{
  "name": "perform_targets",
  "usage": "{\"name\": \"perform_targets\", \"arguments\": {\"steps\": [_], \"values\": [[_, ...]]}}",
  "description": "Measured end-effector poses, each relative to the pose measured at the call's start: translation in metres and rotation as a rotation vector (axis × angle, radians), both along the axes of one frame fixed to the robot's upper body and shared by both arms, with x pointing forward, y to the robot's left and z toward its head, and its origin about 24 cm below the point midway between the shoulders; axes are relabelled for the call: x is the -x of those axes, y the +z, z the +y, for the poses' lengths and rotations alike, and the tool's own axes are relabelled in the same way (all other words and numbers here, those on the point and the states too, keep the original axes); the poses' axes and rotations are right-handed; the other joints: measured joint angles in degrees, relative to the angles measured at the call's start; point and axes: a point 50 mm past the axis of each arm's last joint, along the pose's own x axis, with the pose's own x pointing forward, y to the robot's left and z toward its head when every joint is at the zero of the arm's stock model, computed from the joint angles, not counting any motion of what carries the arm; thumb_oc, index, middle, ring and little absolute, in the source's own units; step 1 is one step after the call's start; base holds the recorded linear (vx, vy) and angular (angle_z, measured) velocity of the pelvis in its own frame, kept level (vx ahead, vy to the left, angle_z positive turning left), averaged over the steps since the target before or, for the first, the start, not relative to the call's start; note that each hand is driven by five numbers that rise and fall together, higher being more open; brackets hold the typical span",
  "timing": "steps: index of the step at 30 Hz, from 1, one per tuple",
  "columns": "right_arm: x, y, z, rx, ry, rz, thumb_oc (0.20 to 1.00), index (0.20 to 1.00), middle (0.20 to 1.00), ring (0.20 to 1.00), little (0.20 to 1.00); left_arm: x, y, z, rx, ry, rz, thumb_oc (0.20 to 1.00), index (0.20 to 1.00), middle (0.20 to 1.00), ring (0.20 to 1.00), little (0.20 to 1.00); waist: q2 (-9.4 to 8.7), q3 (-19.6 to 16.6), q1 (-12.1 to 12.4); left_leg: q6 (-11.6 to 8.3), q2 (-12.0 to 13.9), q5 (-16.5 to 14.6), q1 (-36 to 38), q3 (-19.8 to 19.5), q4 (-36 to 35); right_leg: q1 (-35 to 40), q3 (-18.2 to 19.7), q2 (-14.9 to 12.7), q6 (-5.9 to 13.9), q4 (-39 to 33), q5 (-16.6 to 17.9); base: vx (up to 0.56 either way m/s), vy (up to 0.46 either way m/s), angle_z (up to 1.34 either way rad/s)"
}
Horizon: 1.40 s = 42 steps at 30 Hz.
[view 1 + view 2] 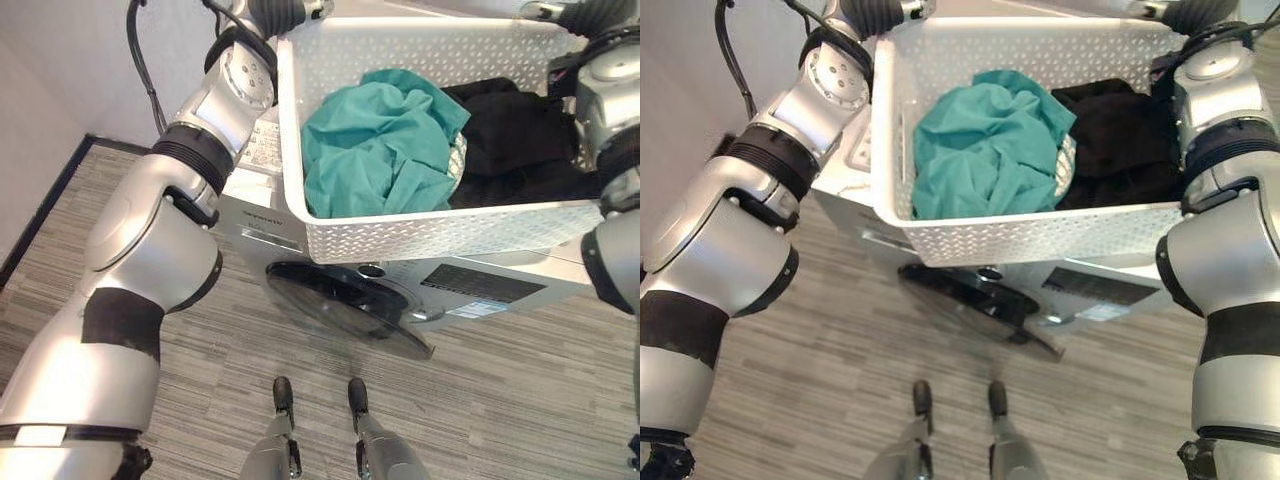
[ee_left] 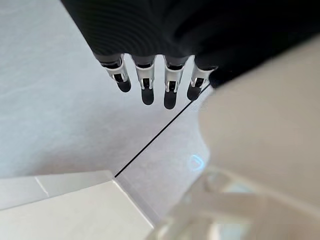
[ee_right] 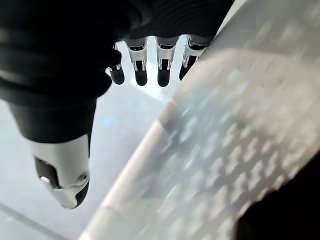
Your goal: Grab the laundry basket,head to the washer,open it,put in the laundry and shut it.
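White basket [image 1: 440, 235] between both straight-fingered hands [image 2: 150, 82].

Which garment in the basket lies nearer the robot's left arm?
The teal garment; the black garment is bunched on the right-arm side of the basket.

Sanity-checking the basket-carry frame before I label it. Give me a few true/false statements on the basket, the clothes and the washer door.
1. The white laundry basket is held above the washer. True.
2. The basket is empty. False: it holds a teal garment and a black garment.
3. The washer door is shut. False: the dark round door hangs open below the basket.
4. The teal garment lies on the robot's left side of the basket. True.
5. The floor is bare concrete. False: striped grey flooring.
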Motion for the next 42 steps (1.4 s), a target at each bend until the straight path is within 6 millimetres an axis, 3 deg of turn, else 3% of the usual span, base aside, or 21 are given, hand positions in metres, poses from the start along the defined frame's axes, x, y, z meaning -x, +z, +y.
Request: {"name": "perform_targets", "arguments": {"steps": [5,9,17,23,25,28,29,30,31,33,34,36,37,38,39,40,41,42], "values": [[-0.004,-0.006,0.007,-0.011,0.062,0.017,1.0,1.0,1.0,1.0,1.0,0.003,0.0,-0.011,0.065,-0.071,0.001,1.0,1.0,1.0,1.0,1.0,-0.15,0.4,0.3,-0.04,-0.1,-0.4,2.6,-0.4,0.0,2.9,-1.0,-0.1,0.12,0.0,-0.3,0.03,-0.005,0.06],[-0.002,-0.01,-0.002,-0.012,0.044,0.027,1.0,1.0,1.0,1.0,1.0,0.005,0.003,-0.013,0.089,-0.103,-0.02,1.0,1.0,1.0,1.0,1.0,-0.35,0.5,0.7,0.46,-0.4,-1.2,5.4,-0.5,0.0,5.9,-1.2,-0.5,0.42,0.0,-1.1,0.03,-0.009,0.05],[0.011,0.001,-0.03,-0.03,0.005,-0.013,1.0,1.0,1.0,1.0,1.0,0.012,0.024,0.009,0.064,-0.079,-0.103,1.0,1.0,1.0,1.0,1.0,-0.49,0.3,0.9,0.75,-0.8,-1.6,7.4,-0.5,0.0,7.9,-1.3,-0.9,0.66,0.0,-1.6,0.01,-0.002,-0.01],[0.012,-0.001,-0.032,-0.029,0.019,-0.02,1.0,1.0,1.0,1.0,1.0,0.012,0.027,0.02,0.014,-0.035,-0.12,1.0,1.0,1.0,1.0,1.0,-0.5,0.3,1.1,0.93,-0.8,-1.4,7.3,-0.5,0.0,7.8,-1.2,-0.9,0.65,0.0,-1.6,-0.01,0.0,0.0],[0.015,0.002,-0.035,-0.033,0.026,-0.04,1.0,1.0,1.0,1.0,1.0,0.014,0.03,0.031,0.001,-0.01,-0.135,1.0,1.0,1.0,1.0,1.0,-0.5,0.3,1.2,0.93,-0.8,-1.4,7.3,-0.5,0.0,7.8,-1.2,-0.9,0.65,0.0,-1.6,0.0,0.0,0.0],[0.036,0.013,-0.061,-0.031,0.009,-0.131,1.0,1.0,1.0,1.0,1.0,0.024,0.04,0.074,-0.018,0.08,-0.192,1.0,1.0,1.0,1.0,1.0,-0.45,0.3,1.7,0.84,-0.8,-1.4,7.4,-0.7,0.0,8.0,-1.4,-0.9,0.6,0.0,-1.6,0.03,-0.013,0.02],[0.05,0.015,-0.069,-0.003,0.041,-0.194,1.0,1.0,1.0,1.0,1.0,0.036,0.043,0.088,-0.033,0.065,-0.251,1.0,1.0,1.0,1.0,1.0,-0.45,0.3,1.9,0.75,-0.8,-1.4,7.5,-0.7,0.0,8.1,-1.4,-0.9,0.41,0.0,-1.8,0.0,0.0,0.0],[0.072,0.012,-0.092,0.07,-0.008,-0.229,1.0,1.0,1.0,1.0,1.0,0.053,0.041,0.121,-0.066,0.119,-0.307,1.0,1.0,1.0,1.0,1.0,-0.43,0.3,2.1,0.69,-0.8,-1.6,8.1,-0.8,0.0,8.7,-1.4,-0.8,0.35,0.0,-1.9,0.05,-0.033,0.02],[0.079,0.004,-0.108,0.07,-0.071,-0.212,1.0,1.0,1.0,1.0,1.0,0.055,0.033,0.137,-0.047,0.171,-0.291,1.0,1.0,1.0,1.0,1.0,-0.58,0.1,2.2,0.72,-0.7,-2.0,8.7,-0.8,0.0,9.4,-1.5,-0.8,0.31,0.0,-2.2,0.06,-0.037,0.03],[0.117,-0.023,-0.134,0.168,-0.148,-0.204,1.0,1.0,1.0,1.0,1.0,0.085,0.005,0.176,-0.042,0.212,-0.305,1.0,1.0,1.0,1.0,1.0,-0.85,-0.4,2.8,0.31,-0.8,-3.1,10.2,-0.9,0.0,10.8,-1.4,-0.8,0.27,0.0,-3.3,0.05,-0.011,0.02],[0.141,-0.044,-0.147,0.213,-0.191,-0.182,1.0,1.0,1.0,1.0,1.0,0.103,-0.018,0.198,-0.095,0.258,-0.277,1.0,1.0,1.0,1.0,1.0,-1.1,-0.9,2.8,0.51,-0.8,-3.5,10.6,-1.0,0.0,11.2,-1.5,-0.8,0.14,-0.1,-3.8,0.03,-0.017,0.05],[0.157,-0.081,-0.179,0.144,-0.33,-0.078,1.0,1.0,1.0,1.0,1.0,0.1,-0.056,0.226,-0.086,0.371,-0.129,1.0,1.0,1.0,1.0,1.0,-1.54,-2.0,2.9,0.19,-0.8,-4.1,11.3,-1.5,-0.1,12.1,-1.7,-0.7,0.15,0.0,-4.4,0.08,-0.022,0.1],[0.193,-0.097,-0.185,0.169,-0.363,-0.1,1.0,1.0,1.0,1.0,1.0,0.125,-0.076,0.236,-0.068,0.367,-0.136,1.0,1.0,1.0,1.0,1.0,-1.53,-2.3,3.1,0.4,-0.8,-4.5,10.9,-1.8,0.0,12.0,-2.1,-0.8,-0.03,-0.1,-5.0,0.11,-0.019,0.11],[0.206,-0.112,-0.192,0.159,-0.399,-0.077,1.0,1.0,1.0,1.0,1.0,0.133,-0.094,0.242,-0.066,0.38,-0.101,1.0,1.0,1.0,1.0,1.0,-1.72,-2.5,3.0,0.32,-0.8,-4.6,11.1,-1.8,0.0,12.1,-2.2,-0.6,0.07,0.0,-4.9,0.05,-0.022,0.08],[0.224,-0.14,-0.204,0.116,-0.476,0.001,1.0,1.0,1.0,1.0,1.0,0.144,-0.129,0.256,-0.038,0.433,0.004,1.0,1.0,1.0,1.0,1.0,-1.86,-3.4,3.1,0.34,-0.8,-5.0,11.5,-1.8,0.0,12.6,-2.2,-0.7,0.02,0.0,-5.3,0.05,-0.016,-0.02],[0.248,-0.164,-0.211,0.095,-0.526,0.061,1.0,1.0,1.0,1.0,1.0,0.168,-0.159,0.266,0.002,0.466,0.068,1.0,1.0,1.0,1.0,1.0,-1.99,-3.9,3.0,0.4,-0.8,-5.3,11.6,-1.7,0.0,12.5,-2.1,-0.8,0.05,-0.1,-5.7,0.0,0.0,0.0],[0.266,-0.182,-0.218,0.068,-0.584,0.116,1.0,1.0,1.0,1.0,1.0,0.182,-0.181,0.272,0.011,0.504,0.136,1.0,1.0,1.0,1.0,1.0,-2.19,-4.1,2.9,0.29,-0.8,-5.3,11.8,-1.7,0.0,12.8,-2.1,-0.7,0.05,0.0,-5.8,0.03,-0.017,-0.04],[0.272,-0.191,-0.221,0.049,-0.609,0.148,1.0,1.0,1.0,1.0,1.0,0.187,-0.192,0.276,0.012,0.523,0.18,1.0,1.0,1.0,1.0,1.0,-2.28,-4.2,2.9,0.3,-0.8,-5.5,12.0,-1.7,0.0,12.9,-2.1,-0.7,0.04,-0.1,-5.8,0.03,-0.016,-0.1]]}}
